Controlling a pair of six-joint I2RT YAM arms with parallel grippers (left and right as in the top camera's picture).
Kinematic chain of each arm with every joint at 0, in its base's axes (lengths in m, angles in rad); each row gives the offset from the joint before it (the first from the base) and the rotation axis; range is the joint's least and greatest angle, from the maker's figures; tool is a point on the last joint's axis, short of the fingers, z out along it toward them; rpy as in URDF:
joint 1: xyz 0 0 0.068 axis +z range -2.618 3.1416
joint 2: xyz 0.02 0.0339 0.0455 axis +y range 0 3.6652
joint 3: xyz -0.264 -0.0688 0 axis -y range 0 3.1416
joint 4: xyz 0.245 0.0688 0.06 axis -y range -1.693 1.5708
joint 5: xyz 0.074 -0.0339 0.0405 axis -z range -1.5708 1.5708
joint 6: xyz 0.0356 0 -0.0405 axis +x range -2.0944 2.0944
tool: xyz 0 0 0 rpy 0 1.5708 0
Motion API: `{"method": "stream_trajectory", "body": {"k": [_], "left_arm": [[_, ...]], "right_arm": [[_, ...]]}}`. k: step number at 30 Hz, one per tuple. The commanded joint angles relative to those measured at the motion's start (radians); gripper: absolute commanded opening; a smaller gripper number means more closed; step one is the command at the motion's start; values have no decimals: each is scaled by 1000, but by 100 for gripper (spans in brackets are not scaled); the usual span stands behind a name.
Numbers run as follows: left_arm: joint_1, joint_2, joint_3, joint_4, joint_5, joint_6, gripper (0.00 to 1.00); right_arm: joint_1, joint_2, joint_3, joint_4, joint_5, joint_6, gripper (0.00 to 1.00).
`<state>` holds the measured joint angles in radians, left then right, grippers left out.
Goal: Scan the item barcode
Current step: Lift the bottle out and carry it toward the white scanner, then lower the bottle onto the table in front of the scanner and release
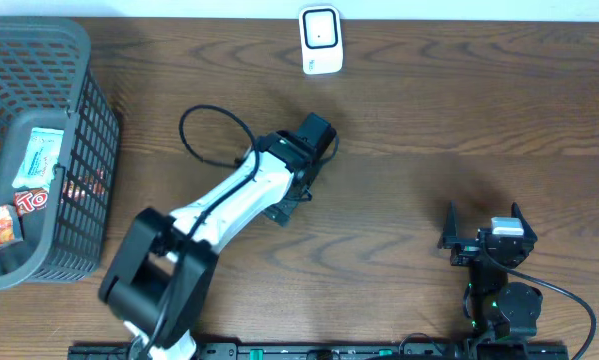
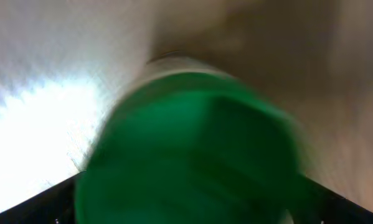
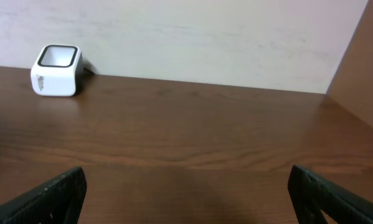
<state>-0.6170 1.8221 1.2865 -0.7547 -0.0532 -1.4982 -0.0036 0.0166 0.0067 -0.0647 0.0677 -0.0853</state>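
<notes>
1. Overhead. The left claw [image 1: 317, 132] is held over the middle of the desk [image 1: 429, 110], short of the white scanner [image 1: 320, 40] at the far edge. Whether its jaws are parted cannot be told from above, and no item is seen around it. Packets [image 1: 19, 190] are noted in the basket [image 1: 84, 70] at the left. The right claw [image 1: 483, 225] is parked near the front edge, well apart.
2. Left wrist. The frame is filled by a blurred green item [image 2: 192, 149], very close to the lens. The jaws are open and it is not gripped. Risk judged: if the item is left loose, it may be rolled away, and the barcode left turned from the scanner, so no read would be obtained.
3. Right wrist. The fingers are seen wide apart with nothing between them. The scanner is seen far off to the left. Risk judged: no backup can be given quickly if the item slips.
</notes>
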Motion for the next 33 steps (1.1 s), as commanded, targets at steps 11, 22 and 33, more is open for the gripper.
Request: {"method": "stream_trajectory", "body": {"k": [11, 22, 33], "left_arm": [[27, -356, 100, -188, -3, 1348, 98], [63, -183, 97, -234, 71, 1751, 98], [85, -18, 97, -191, 69, 1788, 98]], "right_arm": [[11, -10, -1, -4, 9, -10, 99], [11, -10, -1, -3, 9, -9, 99], [11, -10, -1, -3, 9, -9, 99]]}}
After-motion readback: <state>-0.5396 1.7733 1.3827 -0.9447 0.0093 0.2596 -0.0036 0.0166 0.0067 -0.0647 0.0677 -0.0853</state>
